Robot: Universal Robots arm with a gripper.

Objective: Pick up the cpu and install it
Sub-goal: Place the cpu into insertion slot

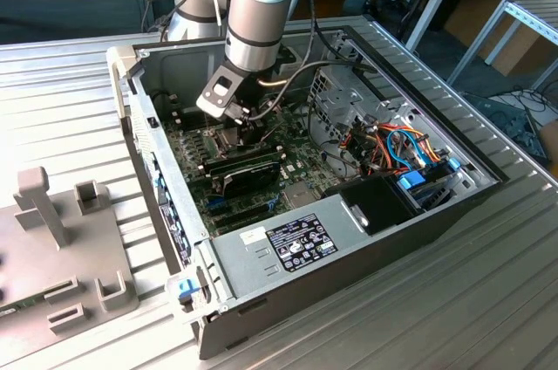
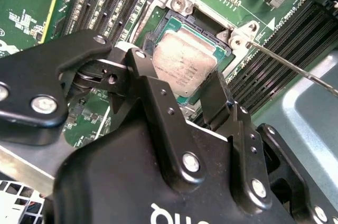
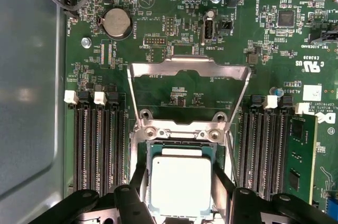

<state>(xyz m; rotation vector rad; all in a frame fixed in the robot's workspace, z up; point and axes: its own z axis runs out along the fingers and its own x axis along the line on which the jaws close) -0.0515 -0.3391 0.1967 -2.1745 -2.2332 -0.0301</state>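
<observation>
The cpu (image 2: 182, 63) (image 3: 180, 184), a flat square chip with a dull silver top, lies in the motherboard socket (image 3: 182, 129). My gripper (image 2: 179, 71) (image 3: 179, 167) is down over it, with one black finger (image 2: 141, 60) by one edge and the other by the opposite edge, open above the chip. The socket's hinged metal frame (image 3: 187, 68) stands folded back, and its thin lever rod (image 2: 290, 65) sticks out sideways. In the exterior view my gripper (image 1: 248, 126) reaches into the open computer case (image 1: 131, 117), low over the board.
Rows of black memory slots (image 3: 97, 145) flank the socket, with a green memory stick (image 3: 301, 155) seated on one side. The grey case wall (image 3: 31, 102) is close by. The power supply (image 1: 288, 243), bundled cables (image 1: 392, 147) and a grey fixture (image 1: 52, 213) surround the work area.
</observation>
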